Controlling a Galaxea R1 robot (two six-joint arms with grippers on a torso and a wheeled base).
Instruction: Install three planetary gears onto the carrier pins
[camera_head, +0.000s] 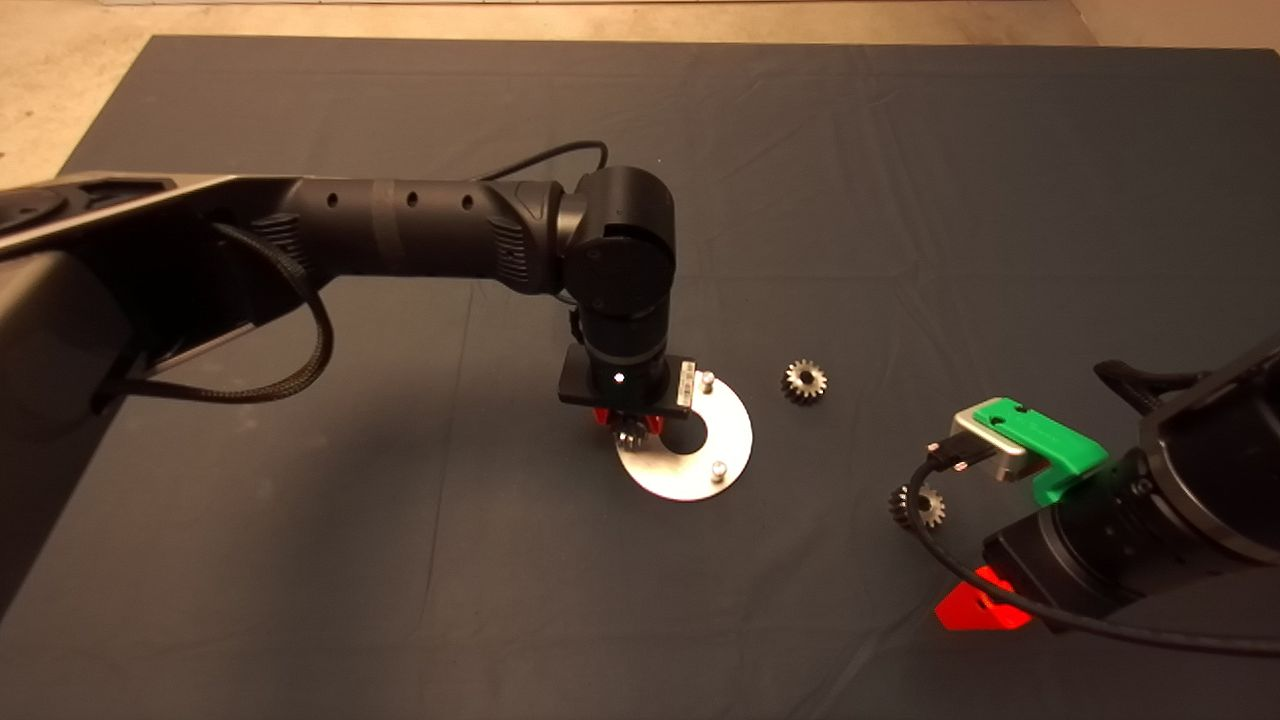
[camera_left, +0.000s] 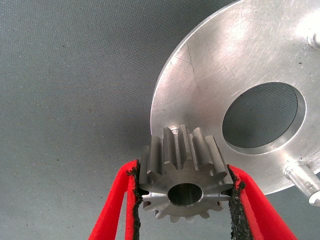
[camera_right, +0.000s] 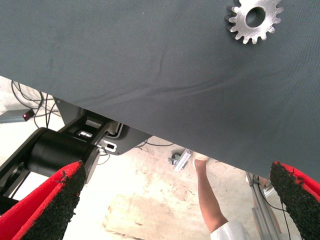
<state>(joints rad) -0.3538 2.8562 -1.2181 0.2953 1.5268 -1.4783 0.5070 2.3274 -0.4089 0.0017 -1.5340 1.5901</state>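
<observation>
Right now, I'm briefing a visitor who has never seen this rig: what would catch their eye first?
Probably the bright silvery disc at mid-mat, with the left pincer shut on a gear at its edge. Two more gears lie loose on the mat to its right, one near the disc, one by the parked right pincer.

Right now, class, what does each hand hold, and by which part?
Left hand grips a gear by opposite sides of its teeth. Right hand: nothing.

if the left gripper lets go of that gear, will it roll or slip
The gear looks solid metal, so probably stiff and heavy for its size. Only the left gripper's pads on its teeth hold it, so it could twist. Dropped on edge, it may roll.
</observation>
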